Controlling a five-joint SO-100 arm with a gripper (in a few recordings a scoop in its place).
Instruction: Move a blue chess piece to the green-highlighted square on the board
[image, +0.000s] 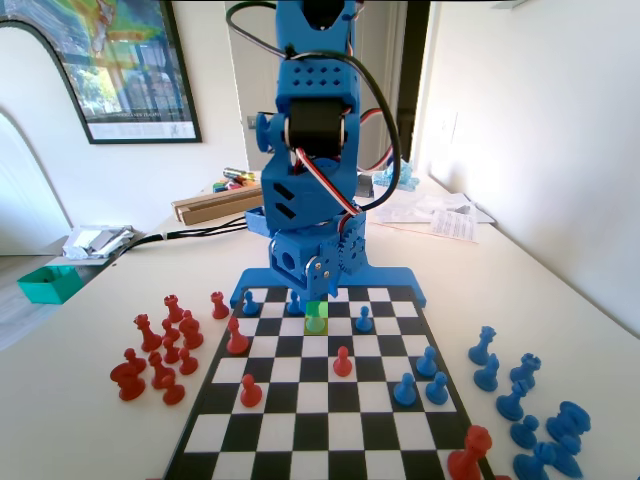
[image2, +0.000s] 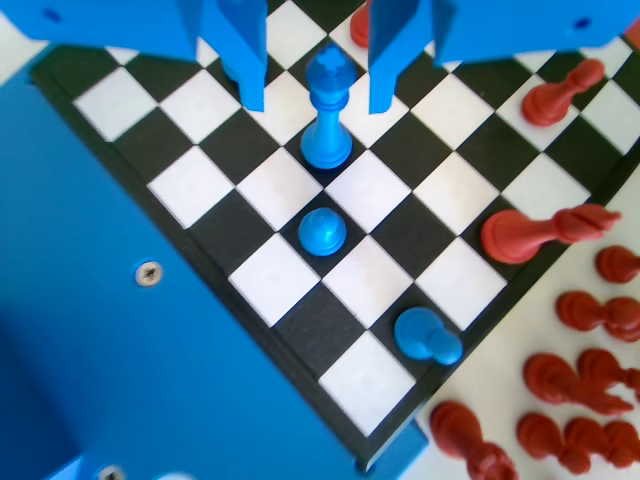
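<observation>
In the wrist view the gripper (image2: 318, 75) is seen partly open, its two jaws hanging either side of the blue chess piece (image2: 327, 110) without touching it; the piece stands upright on a dark square of the board (image2: 455, 190), with a round-headed blue pawn (image2: 322, 231) one square nearer the camera. In the fixed view the green-highlighted square (image: 316, 317) is seen just in front of the arm's base, near the board's far edge. The step is judged to be the grasp itself: the jaws are to be lowered and closed on the piece's stem before it is lifted from the green square.
</observation>
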